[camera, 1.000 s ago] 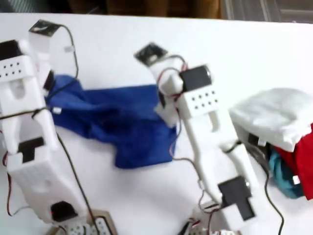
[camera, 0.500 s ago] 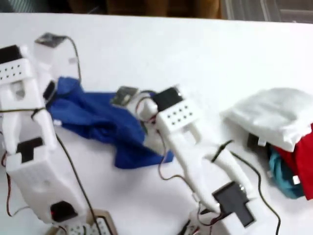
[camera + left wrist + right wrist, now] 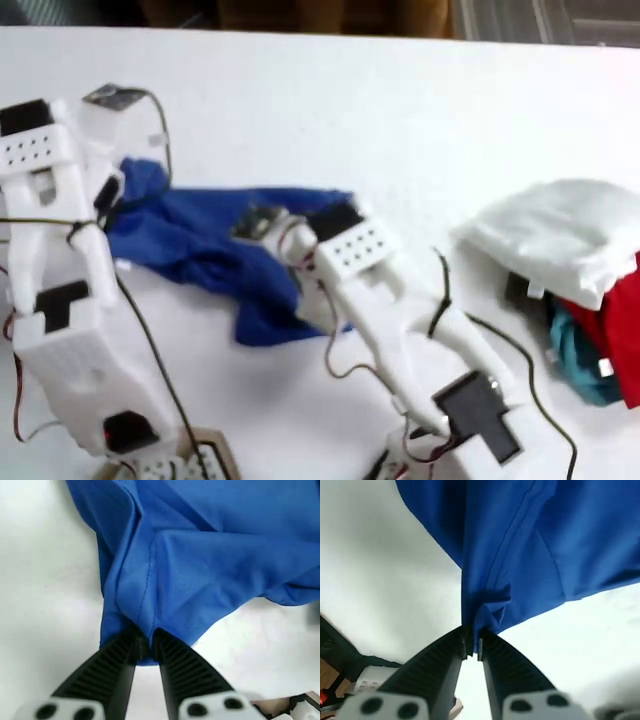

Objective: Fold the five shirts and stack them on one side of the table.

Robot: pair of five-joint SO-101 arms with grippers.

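A blue shirt (image 3: 200, 235) lies crumpled on the white table (image 3: 400, 110), left of centre. My left gripper (image 3: 122, 190) is at the shirt's left end, shut on a bunched fold of the cloth (image 3: 200, 570); the left gripper (image 3: 145, 641) has blue fabric pinched between its black fingers. My right gripper (image 3: 262, 228) is over the middle of the shirt, also shut on it. In its wrist view the right gripper (image 3: 471, 641) clamps a hanging edge of the blue shirt (image 3: 520, 540), lifted off the table.
A pile of shirts sits at the right edge: a white one (image 3: 560, 235) on top, then red (image 3: 620, 335) and teal (image 3: 575, 355) below. Both arm bases stand at the near edge. The far half of the table is bare.
The right arm has swung left and nearer, carrying its pinched edge of the blue shirt from the shirt's right side over its middle. The left gripper shifted slightly, still holding.
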